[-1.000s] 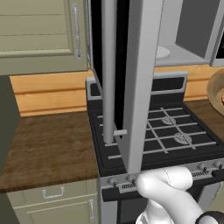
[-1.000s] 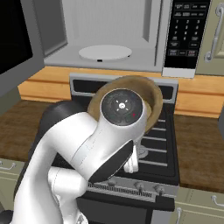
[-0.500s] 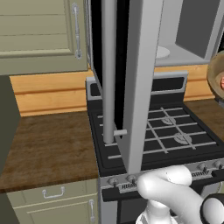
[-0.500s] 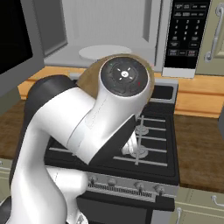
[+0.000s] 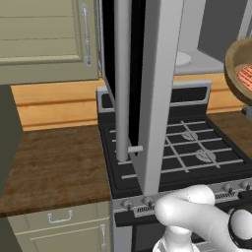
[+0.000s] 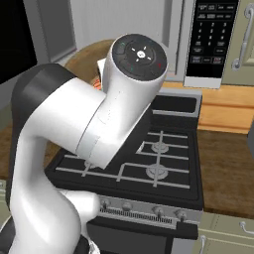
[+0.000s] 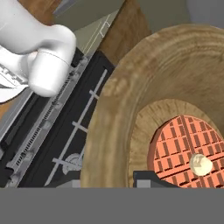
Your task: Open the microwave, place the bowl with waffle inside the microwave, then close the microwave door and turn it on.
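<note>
Your gripper [image 7: 146, 178] is pinched on the bowl's [image 7: 113, 131] rim, holding it above the stove [image 5: 182, 147]; the microwave [image 5: 206, 49] cavity lies ahead and above, door [image 5: 147, 88] swung open.

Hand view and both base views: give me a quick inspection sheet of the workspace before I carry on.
Surface: black gas stove with bare grates; brown counter to its left.
Job's things: microwave door swung open; white turntable bare; bowl with waffle held above the stove.
Clutter: nothing seen.
Gripper: gripper shut on the bowl's rim.
Cables: nothing seen.
Surroundings: beige cabinets, microwave keypad.
</note>
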